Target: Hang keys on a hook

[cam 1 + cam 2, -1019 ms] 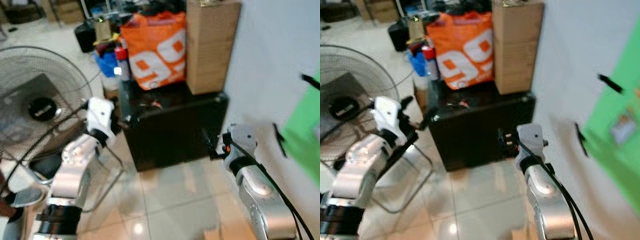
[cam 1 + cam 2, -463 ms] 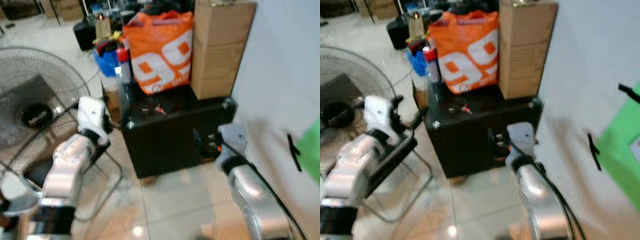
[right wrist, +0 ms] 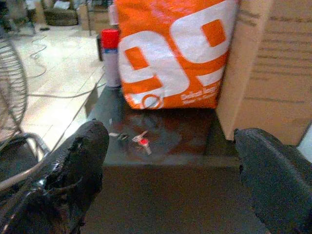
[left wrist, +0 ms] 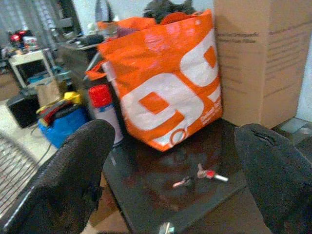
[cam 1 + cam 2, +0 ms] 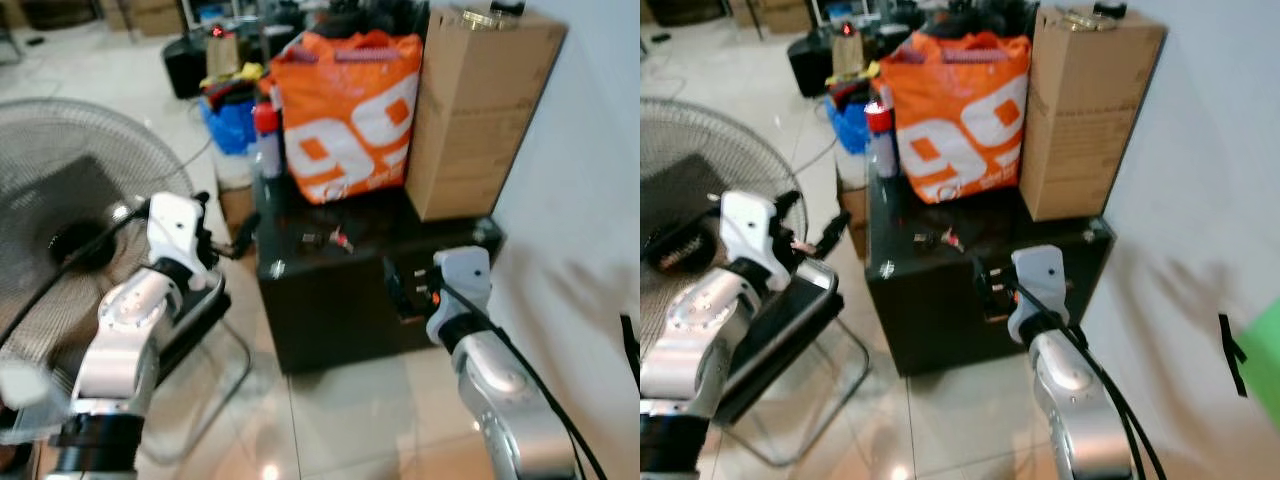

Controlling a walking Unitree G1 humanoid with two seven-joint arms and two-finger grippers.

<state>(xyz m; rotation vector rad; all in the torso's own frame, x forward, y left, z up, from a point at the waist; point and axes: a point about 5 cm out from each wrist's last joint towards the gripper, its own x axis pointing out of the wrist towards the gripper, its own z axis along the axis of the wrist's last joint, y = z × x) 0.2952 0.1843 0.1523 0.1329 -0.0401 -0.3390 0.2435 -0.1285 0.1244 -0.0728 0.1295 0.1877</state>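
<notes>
Keys (image 3: 140,140) flat on black worktop (image 5: 400,250): small, light, hard, slippery. Both hands spread, empty; pinch red-tagged key with right hand (image 5: 985,290).

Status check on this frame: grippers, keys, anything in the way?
Left gripper and right gripper open, empty, short of the black cabinet. Keys lie flat on its top, untouched. Orange bag and cardboard box stand behind.

The orange bag (image 5: 960,110) bears a large white "99" across its front (one digit wraps round the side), with a line of small white lettering beneath it too blurred to read. Dark printed lines on the cardboard box (image 5: 1085,110) are likewise illegible.
</notes>
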